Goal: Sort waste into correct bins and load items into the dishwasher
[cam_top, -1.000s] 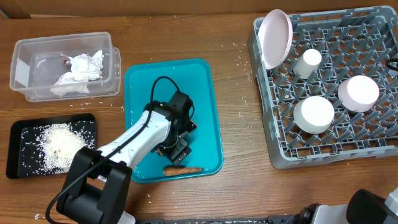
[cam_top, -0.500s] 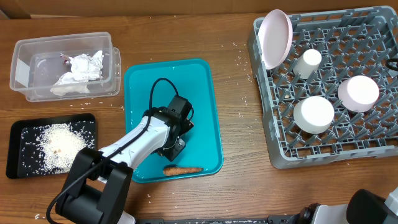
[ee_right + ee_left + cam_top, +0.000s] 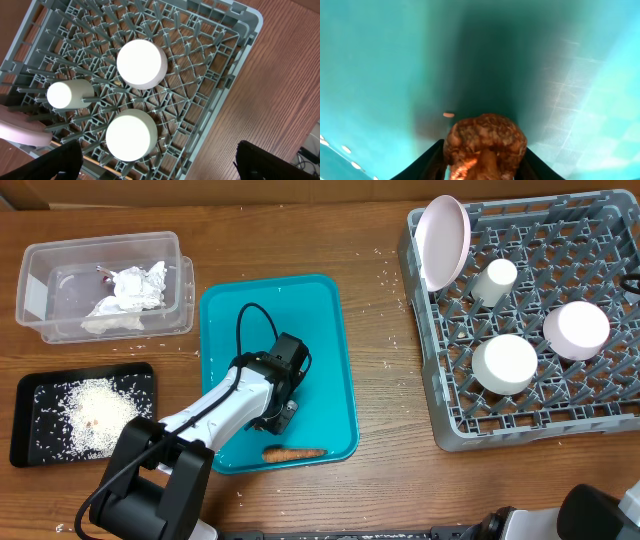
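Note:
In the left wrist view a brown lumpy scrap (image 3: pixel 485 137) fills the gap of my left gripper (image 3: pixel 485 156), whose black fingers (image 3: pixel 427 162) press on both its sides just over the teal tray (image 3: pixel 380 60). Overhead, that gripper (image 3: pixel 283 412) sits low in the teal tray (image 3: pixel 330 330), hiding the scrap. An orange-brown stick (image 3: pixel 293 452) lies at the tray's front edge. My right gripper (image 3: pixel 160 165) hangs open above the grey dish rack (image 3: pixel 235 60), over a white bowl (image 3: pixel 131 135).
A clear tub (image 3: pixel 40 300) at the back left holds crumpled tissue (image 3: pixel 125 295). A black tray (image 3: pixel 30 395) holds white rice (image 3: pixel 95 415). The rack (image 3: pixel 560 430) carries a pink plate (image 3: pixel 443 238), a cup (image 3: pixel 493 280) and two upturned bowls (image 3: pixel 504 363). Loose grains dot the table.
My left gripper has dropped slightly toward the tray floor and its fingers have drawn in around the brown scrap. The right arm and the dishes have not moved.

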{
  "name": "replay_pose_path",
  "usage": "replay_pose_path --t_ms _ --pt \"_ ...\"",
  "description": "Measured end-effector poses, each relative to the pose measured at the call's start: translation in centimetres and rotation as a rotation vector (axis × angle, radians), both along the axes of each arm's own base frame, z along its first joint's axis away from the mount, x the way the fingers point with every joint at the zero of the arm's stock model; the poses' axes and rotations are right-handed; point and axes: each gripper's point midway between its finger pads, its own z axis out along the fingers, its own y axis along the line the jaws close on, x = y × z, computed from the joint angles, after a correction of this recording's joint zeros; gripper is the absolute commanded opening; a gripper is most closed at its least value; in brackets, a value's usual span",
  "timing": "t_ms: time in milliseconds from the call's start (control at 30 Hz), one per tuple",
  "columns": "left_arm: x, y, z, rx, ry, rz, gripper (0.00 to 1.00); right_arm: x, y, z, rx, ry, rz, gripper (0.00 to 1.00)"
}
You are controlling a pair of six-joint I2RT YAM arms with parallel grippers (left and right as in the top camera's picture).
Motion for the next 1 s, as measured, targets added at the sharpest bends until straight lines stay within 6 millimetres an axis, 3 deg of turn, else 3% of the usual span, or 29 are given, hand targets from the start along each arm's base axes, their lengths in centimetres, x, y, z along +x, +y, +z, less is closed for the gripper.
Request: replay_pose_path --t_ms 567,767,1000 --pt "0.0 0.1 0.2 -0.058 0.008 0.22 0.29 0.0 0.0 0.0 0.0 0.0 0.0 1.0" --pt "1.0 2.9 0.8 -0.05 0.016 0.377 0.29 0.0 0.0 0.0 0.001 0.0 0.0 1.0" --pt "4.2 6.3 4.0 -0.065 -0.035 0.536 0.34 0.0 0.0 0.0 0.0 0.001 0.0 1.0"
